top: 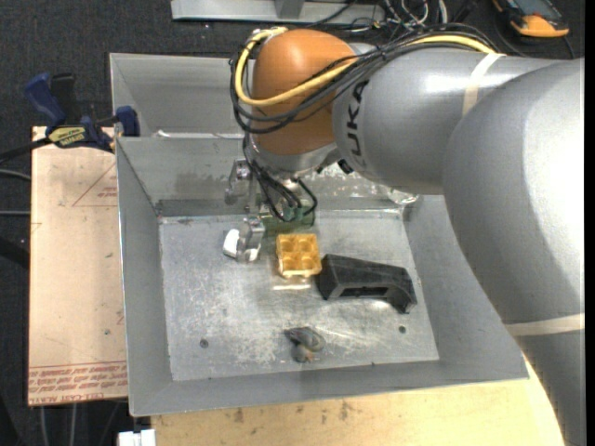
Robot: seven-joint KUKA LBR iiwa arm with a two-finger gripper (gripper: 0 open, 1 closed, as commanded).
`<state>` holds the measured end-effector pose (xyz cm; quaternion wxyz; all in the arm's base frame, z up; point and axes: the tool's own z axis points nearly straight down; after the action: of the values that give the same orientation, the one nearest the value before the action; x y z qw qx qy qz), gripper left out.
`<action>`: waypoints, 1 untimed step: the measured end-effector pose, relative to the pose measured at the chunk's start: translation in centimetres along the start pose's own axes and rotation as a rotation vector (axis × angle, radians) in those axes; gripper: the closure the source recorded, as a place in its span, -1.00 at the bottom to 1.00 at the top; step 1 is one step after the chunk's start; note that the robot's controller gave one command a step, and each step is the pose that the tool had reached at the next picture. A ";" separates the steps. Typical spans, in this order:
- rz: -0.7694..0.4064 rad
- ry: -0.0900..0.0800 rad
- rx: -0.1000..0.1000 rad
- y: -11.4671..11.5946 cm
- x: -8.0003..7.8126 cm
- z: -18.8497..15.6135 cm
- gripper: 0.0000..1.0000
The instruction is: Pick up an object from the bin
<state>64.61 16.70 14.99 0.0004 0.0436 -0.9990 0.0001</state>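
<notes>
My gripper (244, 242) hangs low over the back-left part of the bin floor, beneath the arm's orange dome. Just to its right, a yellow square block with a waffle-like grid on top (297, 254) lies on the floor, close to the gripper but not within it. Right of the block lies a black, wedge-shaped handle-like thing (365, 280), one end close against the block. A small grey ring-like piece (303, 342) lies nearer the front, apart from the others.
The arm's thick silver body fills the right side and hangs over the bin's back right corner. The bin's sloped walls rise on all sides. Bare floor lies to the left and front left.
</notes>
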 end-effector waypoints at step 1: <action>0.059 -0.008 -0.002 -2.2 2.0 1.5 -1.00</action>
<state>62.80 14.31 13.45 -0.0033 0.0141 -0.9999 -0.0012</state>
